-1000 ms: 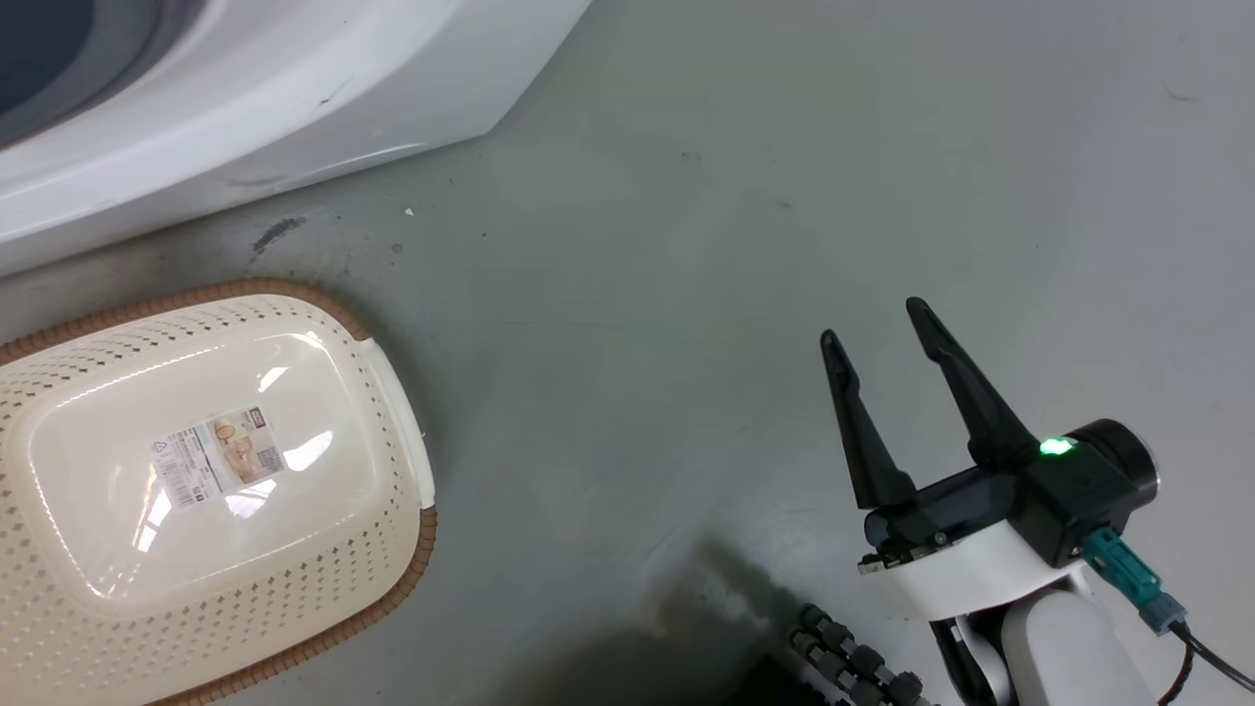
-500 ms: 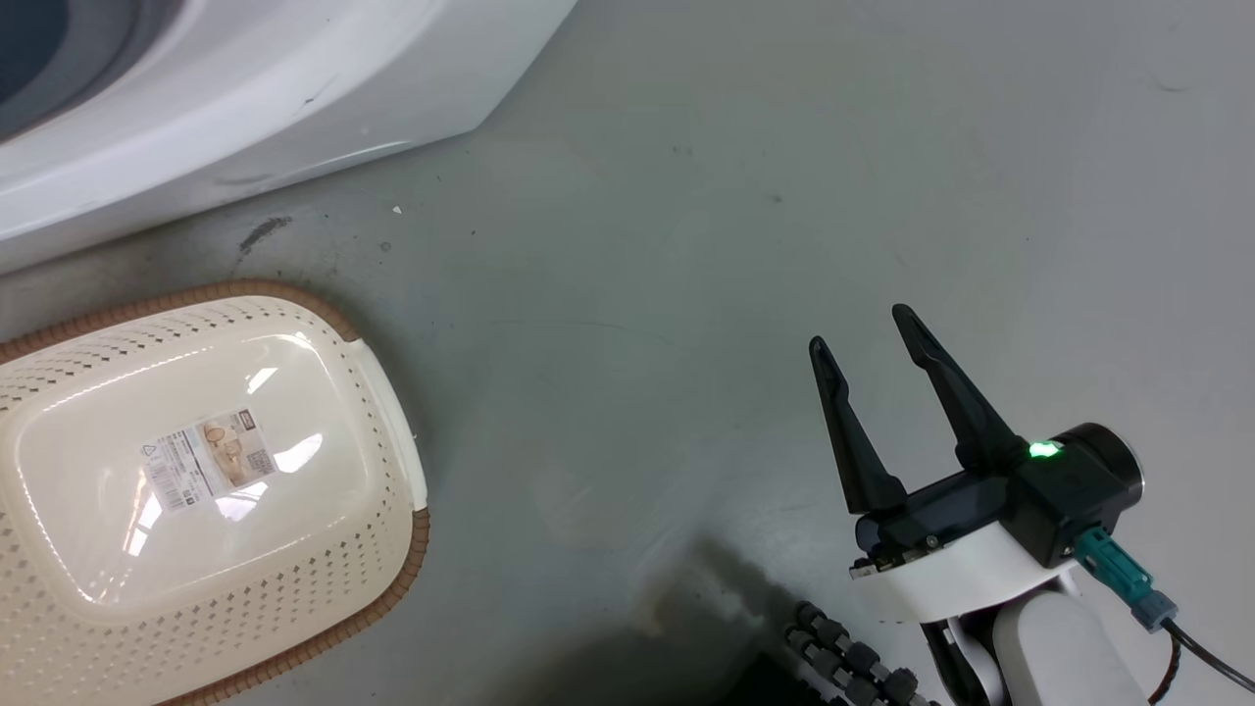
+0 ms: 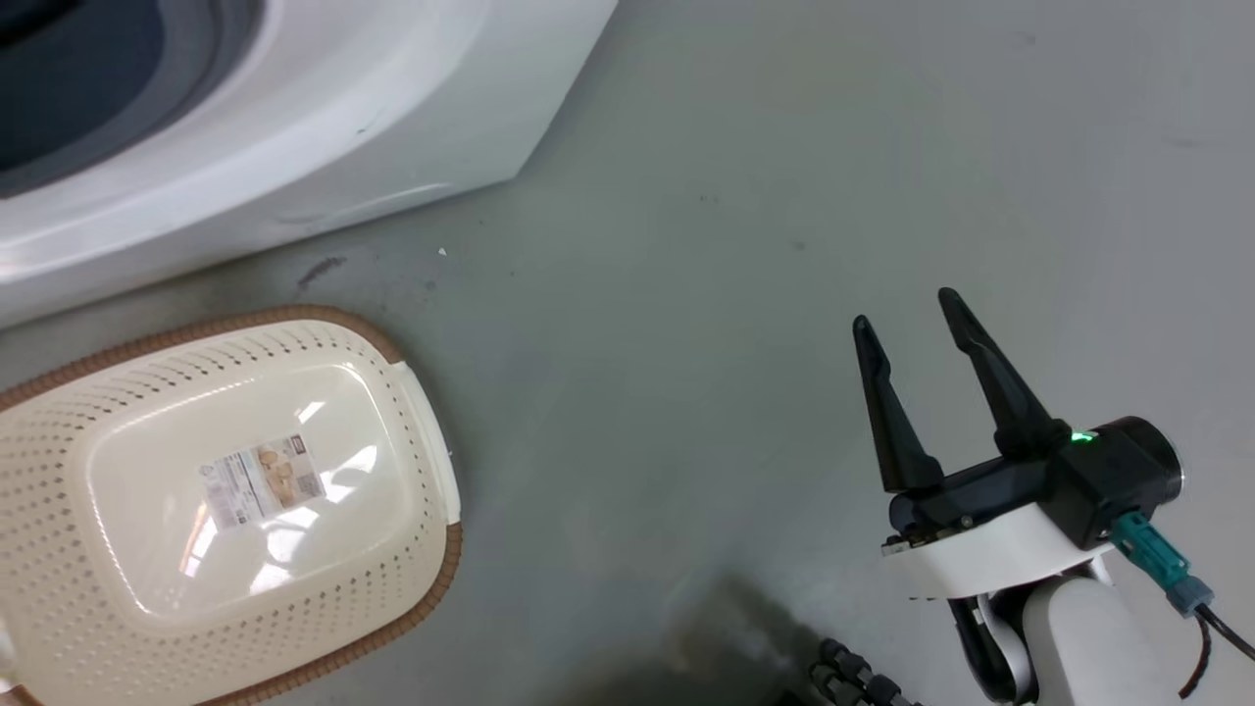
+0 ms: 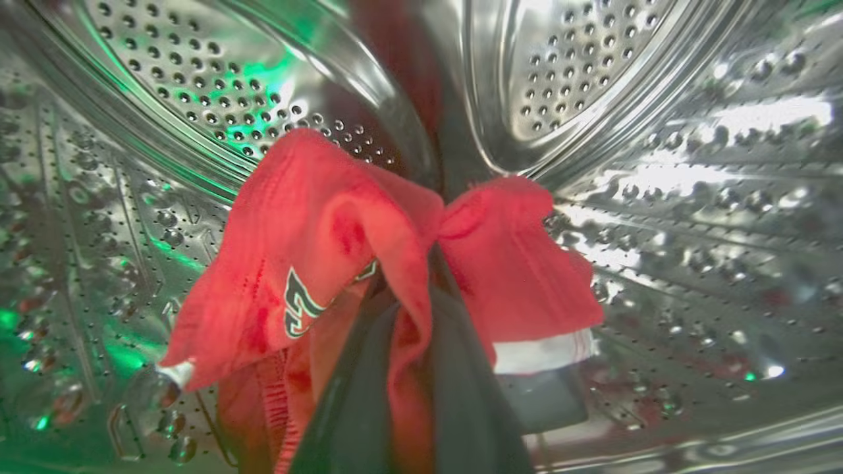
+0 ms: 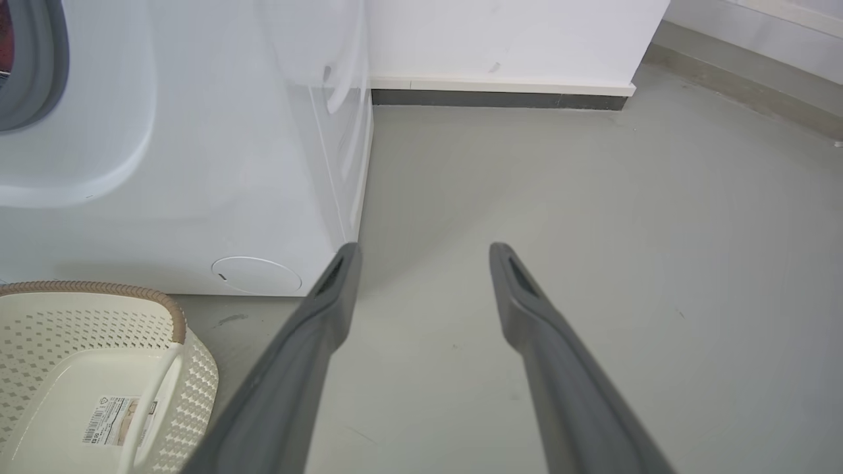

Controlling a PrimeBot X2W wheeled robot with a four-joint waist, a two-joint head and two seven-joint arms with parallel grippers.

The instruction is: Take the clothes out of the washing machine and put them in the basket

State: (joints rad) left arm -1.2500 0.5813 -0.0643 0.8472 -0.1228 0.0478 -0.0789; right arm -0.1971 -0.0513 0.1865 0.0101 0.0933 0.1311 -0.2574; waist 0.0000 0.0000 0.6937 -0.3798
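Observation:
Inside the washing machine's perforated steel drum [image 4: 197, 79], my left gripper [image 4: 421, 276] is shut on red clothes [image 4: 316, 224], which drape over both dark fingers. The fabric bears a dark printed mark and white trim. The white washing machine [image 3: 324, 108] fills the head view's upper left, with the cream basket [image 3: 59, 412] on the floor in front of it, holding nothing but a paper label on its base. My right gripper [image 3: 907, 312] hovers open over bare floor, well right of the basket. In the right wrist view, the right gripper [image 5: 425, 250] points past the washing machine [image 5: 197, 131] corner, with the basket [image 5: 99, 288] at lower left.
Grey floor [image 3: 686, 294] spreads between the basket and my right arm. A white wall with a dark baseboard [image 5: 494, 99] runs behind the machine. A teal plug and cable [image 3: 1157, 569] hang off the right wrist, and a black ribbed hose [image 3: 863, 677] lies at the bottom edge.
The whole head picture has shifted right and down, so the camera moved. The right gripper stays open in much the same pose.

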